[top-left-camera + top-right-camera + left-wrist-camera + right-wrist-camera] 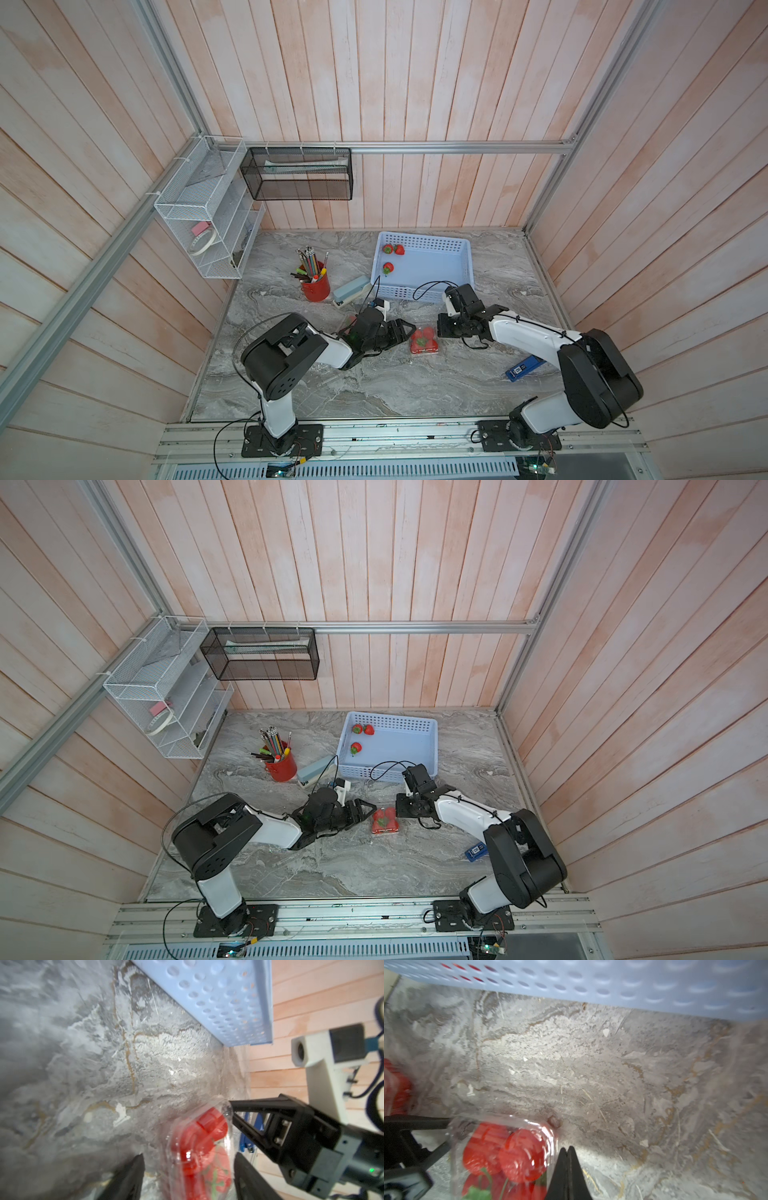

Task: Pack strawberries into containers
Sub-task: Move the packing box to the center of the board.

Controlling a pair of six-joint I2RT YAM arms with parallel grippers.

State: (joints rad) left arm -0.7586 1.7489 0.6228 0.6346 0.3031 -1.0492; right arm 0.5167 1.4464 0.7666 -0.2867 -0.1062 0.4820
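Filled clamshell container (424, 341), lower centre of top view, strawberries (521, 1153) inside. Right gripper (568, 1150) closed, tips at its edge, likely steadying it. Left gripper (189, 1155) spread wide, straddling it.

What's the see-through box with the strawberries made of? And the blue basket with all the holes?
The box looks like thin clear plastic, shiny: the strawberries show through it and light glints off it. The basket looks like stiff light-blue plastic, fairly matte, with moulded rows of holes.

I'm holding the left gripper (189, 1156) spread wide, pointing right; the right gripper (568, 1152) is sitting pinched together, pointing left toward it.
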